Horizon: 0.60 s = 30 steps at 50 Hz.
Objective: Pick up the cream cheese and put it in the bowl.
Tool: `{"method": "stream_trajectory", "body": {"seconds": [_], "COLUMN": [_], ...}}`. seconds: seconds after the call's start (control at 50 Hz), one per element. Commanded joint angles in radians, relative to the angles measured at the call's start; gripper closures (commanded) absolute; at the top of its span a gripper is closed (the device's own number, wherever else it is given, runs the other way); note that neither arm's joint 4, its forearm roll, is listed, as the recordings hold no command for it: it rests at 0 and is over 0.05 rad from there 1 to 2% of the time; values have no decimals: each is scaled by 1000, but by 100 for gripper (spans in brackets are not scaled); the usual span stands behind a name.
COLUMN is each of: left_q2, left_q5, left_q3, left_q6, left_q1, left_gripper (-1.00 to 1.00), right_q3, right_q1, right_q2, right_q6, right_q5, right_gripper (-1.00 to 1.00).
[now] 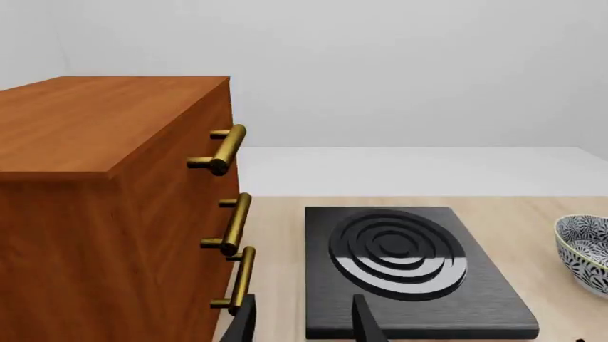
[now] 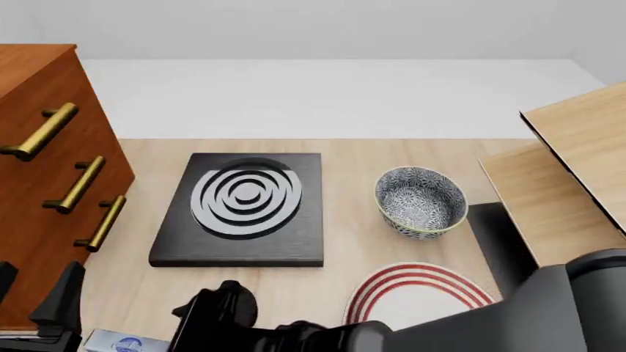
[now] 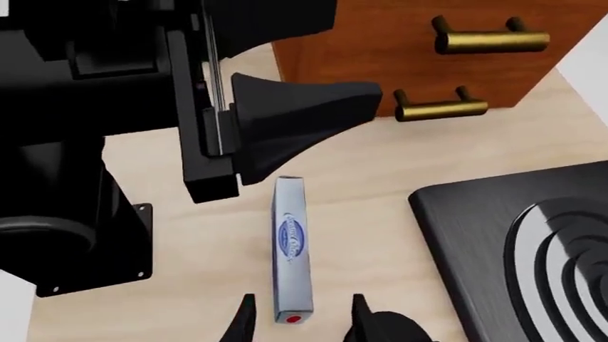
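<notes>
The cream cheese (image 3: 292, 246), a narrow silver box with a blue round logo, lies on the wooden table; in the front view only a bit of the cream cheese (image 2: 122, 342) shows at the bottom left edge. My right gripper (image 3: 299, 324) is open, its two fingertips on either side of the box's near end, not closed on it. My left gripper (image 1: 304, 324) is open and holds nothing; it hovers close over the box's far end by the cabinet. The speckled bowl (image 2: 421, 202) stands upright right of the stove, far from both grippers.
A brown drawer cabinet (image 2: 44, 183) with brass handles stands at the left. A black stove plate (image 2: 245, 209) with grey rings lies mid-table. A white plate with red rings (image 2: 415, 297) sits in front of the bowl. Pale wooden boards (image 2: 577, 161) rise at the right.
</notes>
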Motion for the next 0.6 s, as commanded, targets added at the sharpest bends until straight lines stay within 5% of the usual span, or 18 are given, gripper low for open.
{"method": "stream_trajectory", "body": {"seconds": [0.02, 0.6], "left_q2": [0, 0], "left_q5": [0, 0], "left_q3": [0, 0], "left_q6": [0, 0], "left_q1": [0, 0], "left_gripper": [-100, -100], "right_q3": [-37, -87], "right_q1": [4, 3], "right_q2": [46, 140], "right_q6": [27, 55], "right_q5": [-11, -22], "right_gripper": [-100, -100]}}
